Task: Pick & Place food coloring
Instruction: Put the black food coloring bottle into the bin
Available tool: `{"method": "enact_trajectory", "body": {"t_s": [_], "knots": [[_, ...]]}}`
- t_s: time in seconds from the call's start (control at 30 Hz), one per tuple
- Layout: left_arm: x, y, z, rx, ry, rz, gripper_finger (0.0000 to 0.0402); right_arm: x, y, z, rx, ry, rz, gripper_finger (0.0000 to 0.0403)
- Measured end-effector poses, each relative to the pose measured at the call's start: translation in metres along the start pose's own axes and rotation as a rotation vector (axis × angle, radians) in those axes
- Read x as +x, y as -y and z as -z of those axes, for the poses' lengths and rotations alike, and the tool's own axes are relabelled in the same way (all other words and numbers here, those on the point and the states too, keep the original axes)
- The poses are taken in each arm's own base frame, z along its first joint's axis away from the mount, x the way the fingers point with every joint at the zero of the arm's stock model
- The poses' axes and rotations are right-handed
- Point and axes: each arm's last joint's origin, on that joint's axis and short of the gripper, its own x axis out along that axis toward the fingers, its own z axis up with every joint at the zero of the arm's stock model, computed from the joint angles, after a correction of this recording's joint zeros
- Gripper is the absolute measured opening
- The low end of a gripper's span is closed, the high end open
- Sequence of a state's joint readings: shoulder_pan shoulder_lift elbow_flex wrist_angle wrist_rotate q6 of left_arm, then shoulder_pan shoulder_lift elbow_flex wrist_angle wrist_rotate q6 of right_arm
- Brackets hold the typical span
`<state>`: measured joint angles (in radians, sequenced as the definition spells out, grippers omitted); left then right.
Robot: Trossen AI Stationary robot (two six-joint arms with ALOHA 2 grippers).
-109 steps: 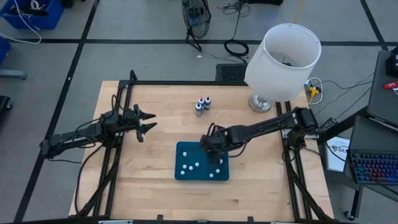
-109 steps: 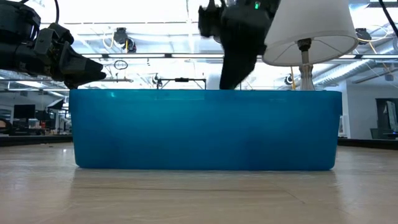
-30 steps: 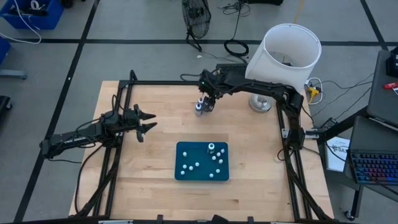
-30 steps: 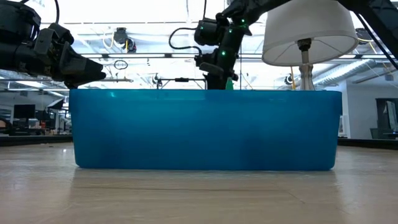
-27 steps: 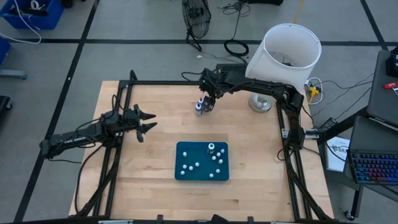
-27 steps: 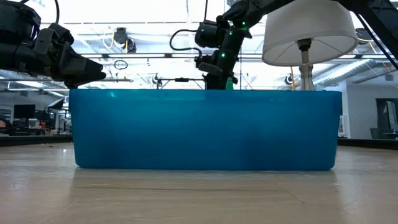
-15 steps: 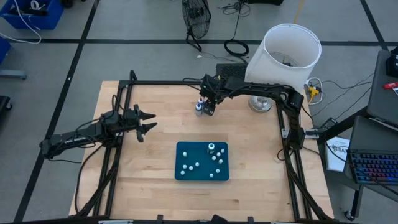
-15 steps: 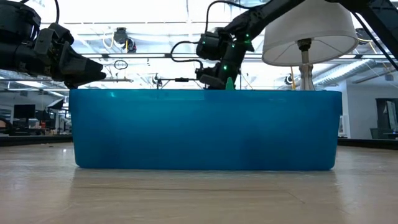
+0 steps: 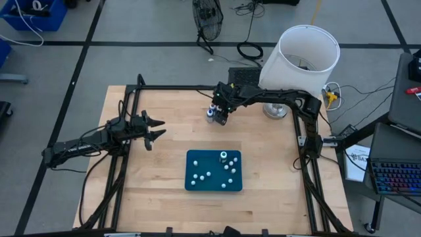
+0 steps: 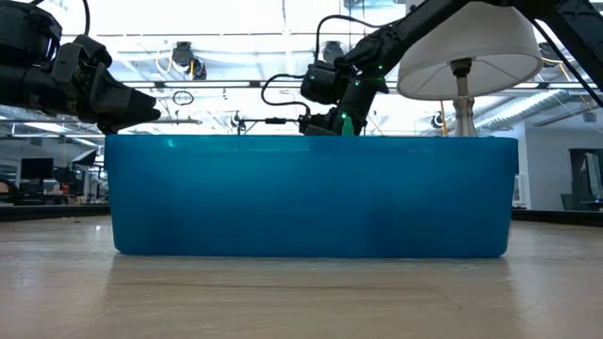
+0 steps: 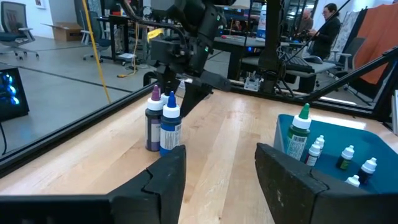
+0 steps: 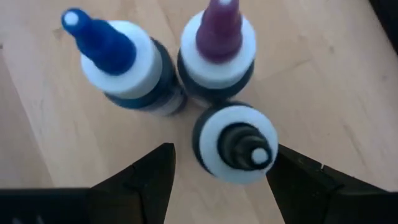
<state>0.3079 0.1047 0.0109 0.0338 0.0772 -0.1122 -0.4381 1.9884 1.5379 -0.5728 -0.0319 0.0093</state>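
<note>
Three food coloring bottles [image 9: 213,110] stand upright in a cluster on the wooden table near its far edge. They have dark bodies, white collars and blue [image 12: 106,56], purple [image 12: 217,38] and black [image 12: 239,144] tips. My right gripper [image 9: 222,116] hovers open just above them, pointing down. Its fingers [image 12: 138,179] stand on either side of the black-tipped bottle without touching it. The teal tray [image 9: 196,159] at mid-table holds a green-tipped bottle [image 11: 300,134] and several small white-capped bottles [image 9: 209,175]. My left gripper [image 9: 156,129] waits open over the table's left side.
A white lamp [image 9: 299,62] stands at the table's far right corner, its base [image 9: 275,109] just on the near side of my right forearm. A black frame [image 9: 171,88] rims the table. Bare wood lies between the bottles and the tray. People [image 11: 326,28] and desks show in the room behind.
My right gripper has moved toward the far edge, from over the tray to over the cluster of three bottles, its wrist tipping as it went. The bottles and the tray have stayed where they were.
</note>
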Motion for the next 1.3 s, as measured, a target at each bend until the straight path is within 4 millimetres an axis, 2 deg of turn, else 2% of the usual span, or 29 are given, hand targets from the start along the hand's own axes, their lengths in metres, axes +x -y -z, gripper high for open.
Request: {"method": "enact_trajectory", "body": {"t_s": [0.2, 0.4, 0.7, 0.8, 0.93, 1.03, 1.23, 1.3], "knots": [[0.0, 0.0, 0.0, 0.0, 0.0, 0.0, 0.0206, 0.0, 0.0, -0.004, 0.009, 0.042, 0.001, 0.0204], [0.0, 0.0, 0.0, 0.0, 0.0, 0.0, 0.0207, 0.0, 0.0, -0.006, 0.004, 0.064, 0.0, 0.014], [0.0, 0.0, 0.0, 0.0, 0.0, 0.0, 0.0192, -0.001, -0.001, -0.004, -0.002, 0.034, -0.001, 0.014], [0.0, 0.0, 0.0, 0.0, 0.0, 0.0, 0.0192, -0.01, -0.006, 0.0, -0.009, 0.004, -0.003, 0.014], [0.0, 0.0, 0.0, 0.0, 0.0, 0.0, 0.02, -0.04, -0.023, -0.002, -0.021, 0.044, -0.022, 0.014], [0.0, 0.0, 0.0, 0.0, 0.0, 0.0, 0.0206, -0.072, -0.046, -0.002, -0.057, 0.11, -0.054, 0.014], [0.0, 0.0, 0.0, 0.0, 0.0, 0.0, 0.0207, -0.139, -0.116, 0.012, -0.19, 0.264, -0.188, 0.014], [0.0, 0.0, 0.0, 0.0, 0.0, 0.0, 0.0205, -0.152, -0.143, 0.022, -0.228, 0.278, -0.247, 0.014]]}}
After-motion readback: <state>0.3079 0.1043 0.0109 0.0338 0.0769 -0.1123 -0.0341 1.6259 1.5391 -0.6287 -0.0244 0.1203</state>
